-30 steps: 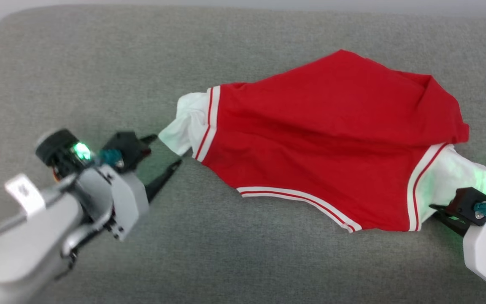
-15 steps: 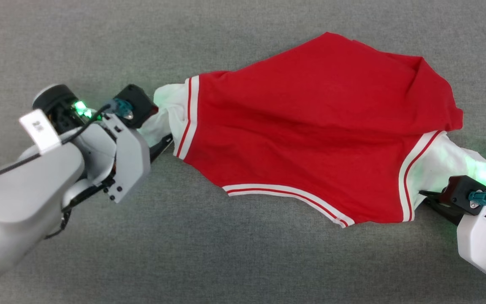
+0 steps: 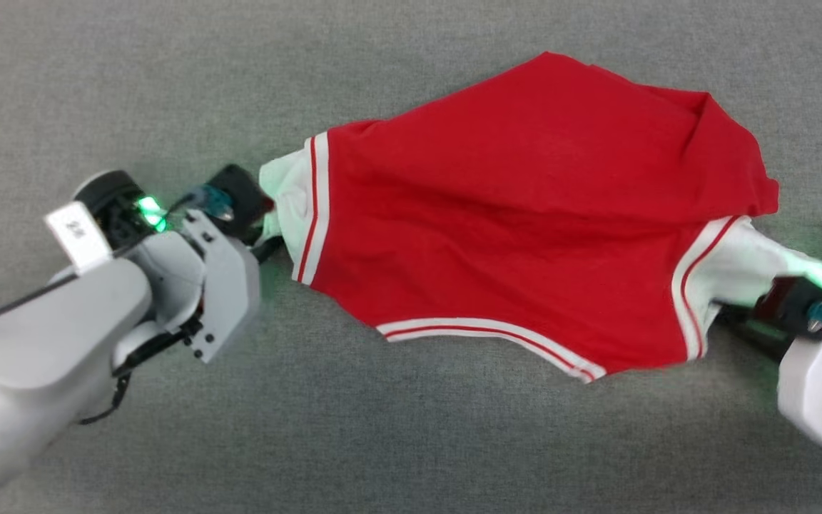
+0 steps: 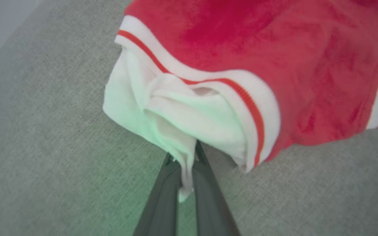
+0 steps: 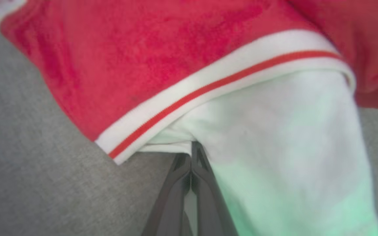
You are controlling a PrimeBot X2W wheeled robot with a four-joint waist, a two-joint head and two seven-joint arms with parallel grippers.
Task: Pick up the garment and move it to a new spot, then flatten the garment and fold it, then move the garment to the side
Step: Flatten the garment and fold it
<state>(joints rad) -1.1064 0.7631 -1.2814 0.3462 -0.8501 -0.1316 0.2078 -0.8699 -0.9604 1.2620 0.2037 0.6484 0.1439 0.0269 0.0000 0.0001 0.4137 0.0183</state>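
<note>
Red garment (image 3: 525, 214) spread across a grey woven surface (image 3: 411, 442), seen from the head camera. Its long axis runs from left to right, with a white panel at each end. Red-and-white striped trim borders both panels and the near hem. The red body lies mostly flat, with creases and a fold at the far right corner.

Left fingers (image 4: 169, 186): closed together on a narrow tail of the left white panel. The wrist view shows the fabric pinched between them and hanging down past the tips. The panel is bunched and wrinkled just above the grip.

Right fingers (image 5: 176, 196): pressed shut, with their tips at the lower edge of the right white panel. That panel is drawn out toward them from the striped band. The pinch point itself is covered by cloth.

Both white panels carry a green glow from the wrist lights. The garment spans the gap between the two arms, and its middle rests on the surface.
</note>
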